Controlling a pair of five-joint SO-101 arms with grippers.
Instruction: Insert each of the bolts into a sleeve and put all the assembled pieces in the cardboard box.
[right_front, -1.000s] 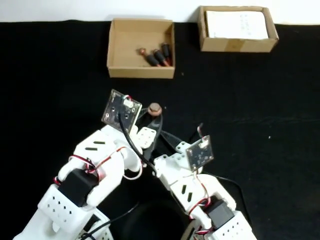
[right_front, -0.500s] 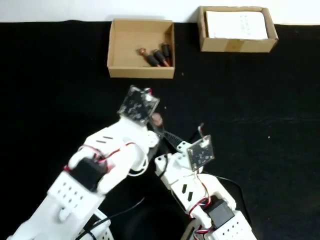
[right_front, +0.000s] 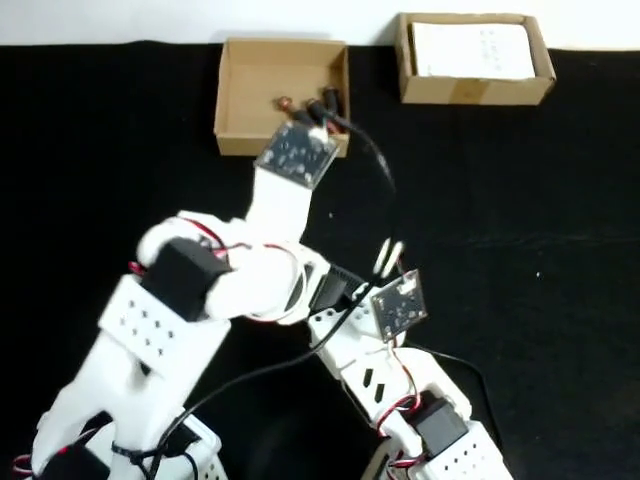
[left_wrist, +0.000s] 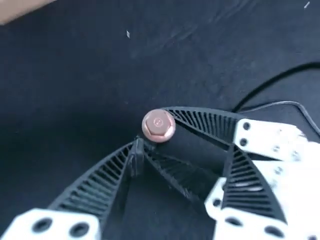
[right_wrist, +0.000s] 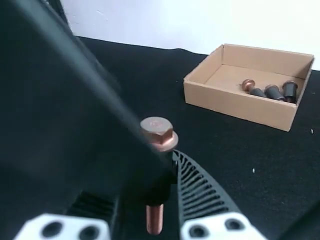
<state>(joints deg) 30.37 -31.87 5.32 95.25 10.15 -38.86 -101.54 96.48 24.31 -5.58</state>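
A copper-headed bolt (left_wrist: 158, 125) stands upright with its shank through a dark sleeve (right_wrist: 156, 192); the copper tip pokes out below. My right gripper (right_wrist: 162, 175) is shut on the sleeve, one ribbed finger (right_wrist: 195, 192) pressing its side. My left gripper (left_wrist: 141, 149) is open near the bolt head (right_wrist: 157, 131) and looms as a dark mass in the right wrist view. In the high view, the left arm's camera board (right_front: 297, 155) hangs over the front edge of the cardboard box (right_front: 240, 100). Three assembled pieces (right_front: 318, 108) lie in the box.
A second cardboard box (right_front: 475, 55) holding white paper stands at the back right. The right arm's camera board (right_front: 400, 305) and loose cables (right_front: 385, 255) sit close beside the left arm. Open black table spreads left and right of both arms.
The left arm has tilted toward the box; its camera board went from beside the bolt to the box's front edge, hiding the bolt head in the high view. The right arm stayed put.
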